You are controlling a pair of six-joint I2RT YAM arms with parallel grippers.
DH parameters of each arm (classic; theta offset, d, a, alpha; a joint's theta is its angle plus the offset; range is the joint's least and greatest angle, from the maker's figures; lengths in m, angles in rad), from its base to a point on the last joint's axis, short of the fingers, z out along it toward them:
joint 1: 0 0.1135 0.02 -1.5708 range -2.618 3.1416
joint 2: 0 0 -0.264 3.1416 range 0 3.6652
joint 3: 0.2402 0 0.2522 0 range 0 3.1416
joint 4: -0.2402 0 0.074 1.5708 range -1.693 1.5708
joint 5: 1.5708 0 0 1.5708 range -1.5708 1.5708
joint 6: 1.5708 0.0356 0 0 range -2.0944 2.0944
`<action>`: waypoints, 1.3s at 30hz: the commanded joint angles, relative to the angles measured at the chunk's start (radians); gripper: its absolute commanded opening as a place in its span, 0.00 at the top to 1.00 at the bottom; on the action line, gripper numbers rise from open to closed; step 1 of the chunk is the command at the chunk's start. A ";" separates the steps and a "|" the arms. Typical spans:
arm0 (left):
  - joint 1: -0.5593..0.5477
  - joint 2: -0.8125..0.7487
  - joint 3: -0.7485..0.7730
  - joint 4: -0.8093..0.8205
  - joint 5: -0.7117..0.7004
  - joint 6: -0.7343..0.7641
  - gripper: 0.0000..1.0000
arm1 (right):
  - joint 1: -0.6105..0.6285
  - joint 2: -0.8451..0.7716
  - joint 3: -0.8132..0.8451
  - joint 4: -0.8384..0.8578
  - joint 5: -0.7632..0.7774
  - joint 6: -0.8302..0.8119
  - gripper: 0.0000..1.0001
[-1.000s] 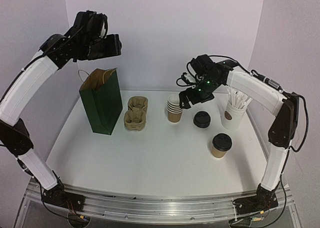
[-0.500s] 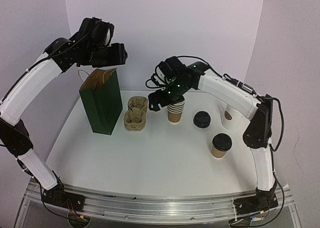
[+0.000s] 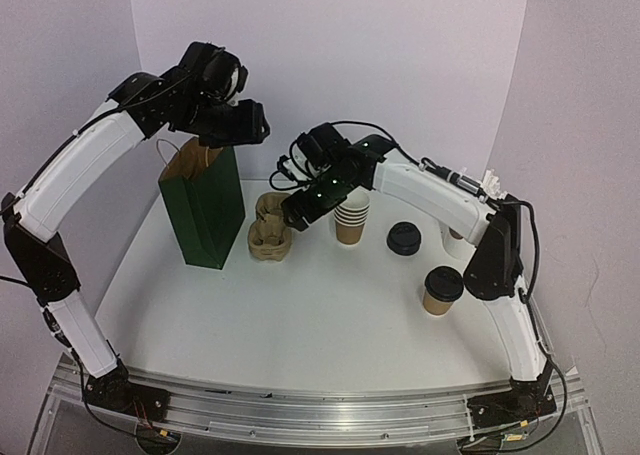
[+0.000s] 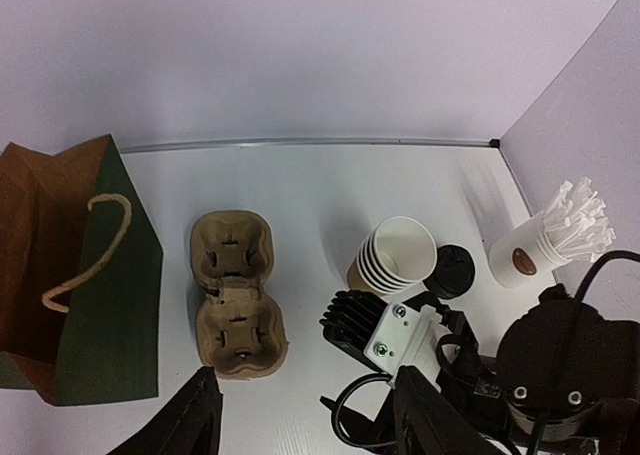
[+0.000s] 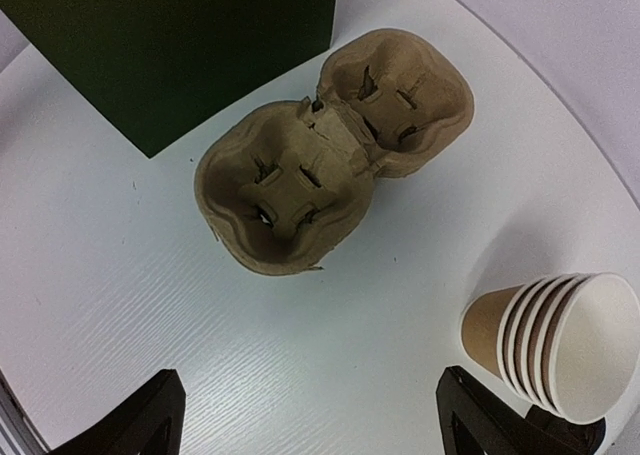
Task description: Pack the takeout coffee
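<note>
The takeout coffee, a brown paper cup with a black domed lid, stands at the front right of the table, apart from both grippers. It does not show in either wrist view. My right gripper hovers open and empty over the table beside the pulp carrier tray, left of the stack of open brown cups. In the right wrist view the open gripper has the tray ahead of it. My left gripper is open and empty, high above the green bag; its wrist view shows it open.
A loose black lid lies right of the cup stack. A white cup of wrapped sticks stands at the back right, mostly hidden behind the right arm in the top view. The open green bag stands upright at the left.
My right arm has swung left, from over the cup stack to beside the carrier tray. My left gripper has moved right and slightly down above the bag.
</note>
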 commanded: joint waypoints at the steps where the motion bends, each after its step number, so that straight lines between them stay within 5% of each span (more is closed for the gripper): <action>1: 0.002 0.048 -0.006 -0.045 0.061 -0.048 0.43 | 0.000 -0.229 -0.183 0.065 0.071 -0.053 0.14; 5: 0.002 0.101 0.009 -0.071 0.053 -0.082 0.43 | 0.000 -0.435 -0.485 0.077 0.149 -0.085 0.14; 11: 0.003 0.274 0.163 -0.252 -0.045 -0.157 0.44 | -0.001 -0.701 -0.728 0.073 0.217 -0.056 0.12; 15: 0.003 0.417 0.299 -0.380 -0.073 -0.313 0.45 | -0.001 -0.753 -0.746 0.063 0.257 -0.036 0.11; 39: 0.083 0.678 0.247 -0.137 -0.072 -0.997 0.44 | -0.001 -0.695 -0.696 0.045 0.170 -0.066 0.11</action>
